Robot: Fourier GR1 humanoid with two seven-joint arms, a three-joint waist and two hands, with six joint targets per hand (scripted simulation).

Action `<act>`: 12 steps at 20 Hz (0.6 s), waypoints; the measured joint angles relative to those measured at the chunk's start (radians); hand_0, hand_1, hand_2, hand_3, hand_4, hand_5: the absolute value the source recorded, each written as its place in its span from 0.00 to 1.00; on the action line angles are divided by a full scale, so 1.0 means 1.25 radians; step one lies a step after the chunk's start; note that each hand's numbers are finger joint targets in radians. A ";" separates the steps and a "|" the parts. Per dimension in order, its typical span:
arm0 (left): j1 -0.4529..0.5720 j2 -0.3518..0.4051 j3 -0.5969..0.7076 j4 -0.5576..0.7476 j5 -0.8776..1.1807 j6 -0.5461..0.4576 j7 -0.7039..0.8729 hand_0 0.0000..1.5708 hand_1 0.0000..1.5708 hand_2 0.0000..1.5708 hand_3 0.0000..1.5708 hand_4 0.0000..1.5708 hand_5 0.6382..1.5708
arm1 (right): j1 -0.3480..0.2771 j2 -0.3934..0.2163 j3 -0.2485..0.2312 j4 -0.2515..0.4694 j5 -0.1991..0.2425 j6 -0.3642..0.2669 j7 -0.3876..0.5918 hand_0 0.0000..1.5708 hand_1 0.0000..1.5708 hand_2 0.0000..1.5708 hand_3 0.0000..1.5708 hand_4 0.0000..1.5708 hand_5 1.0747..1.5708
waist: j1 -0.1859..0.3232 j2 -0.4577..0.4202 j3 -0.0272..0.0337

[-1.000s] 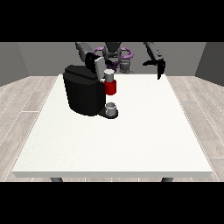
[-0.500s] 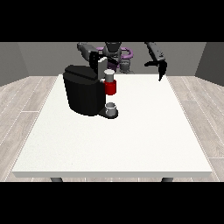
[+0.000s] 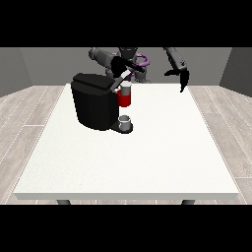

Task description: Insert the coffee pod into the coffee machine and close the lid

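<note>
The black coffee machine (image 3: 93, 101) stands on the white table (image 3: 128, 162), left of the middle. A pale coffee pod (image 3: 126, 88) sits upright in the red holder (image 3: 125, 100) at the machine's front. The lid (image 3: 122, 77) slants up over the pod, raised. The hand at the view's left (image 3: 119, 64) is just above the lid and the machine's top, close to the pod. The hand at the view's right (image 3: 182, 77) hangs in the air over the table's far right edge, fingers pointing down, holding nothing.
A small grey cup (image 3: 125, 120) stands on the machine's base under the red holder. The robot's torso (image 3: 132, 56) is behind the table's far edge. Grey-brown floor surrounds the table.
The hand at the view's right has drifted slightly right and down. The hand at the view's left has shifted closer over the lid. The pod stays in the holder.
</note>
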 measured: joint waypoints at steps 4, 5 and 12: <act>0.012 -0.006 -0.003 0.011 -0.004 0.005 -0.016 0.00 0.00 0.00 0.00 0.23 1.00 | -0.008 0.016 0.044 -0.013 0.013 0.031 -0.040 0.00 0.00 0.00 0.00 0.27 1.00 | 0.006 -0.012 -0.0081; 0.013 -0.005 -0.004 0.013 -0.003 0.000 -0.015 0.00 0.00 0.00 0.00 0.25 1.00 | -0.006 0.027 0.058 -0.012 0.011 0.036 -0.047 0.00 0.00 0.00 0.00 0.30 1.00 | 0.008 -0.017 -0.0095; 0.031 -0.015 -0.018 0.028 -0.014 0.001 -0.045 0.00 0.00 0.00 0.00 0.11 1.00 | 0.045 0.062 0.184 -0.001 -0.009 0.084 -0.121 0.00 0.00 0.00 0.00 0.33 1.00 | 0.012 -0.032 -0.0134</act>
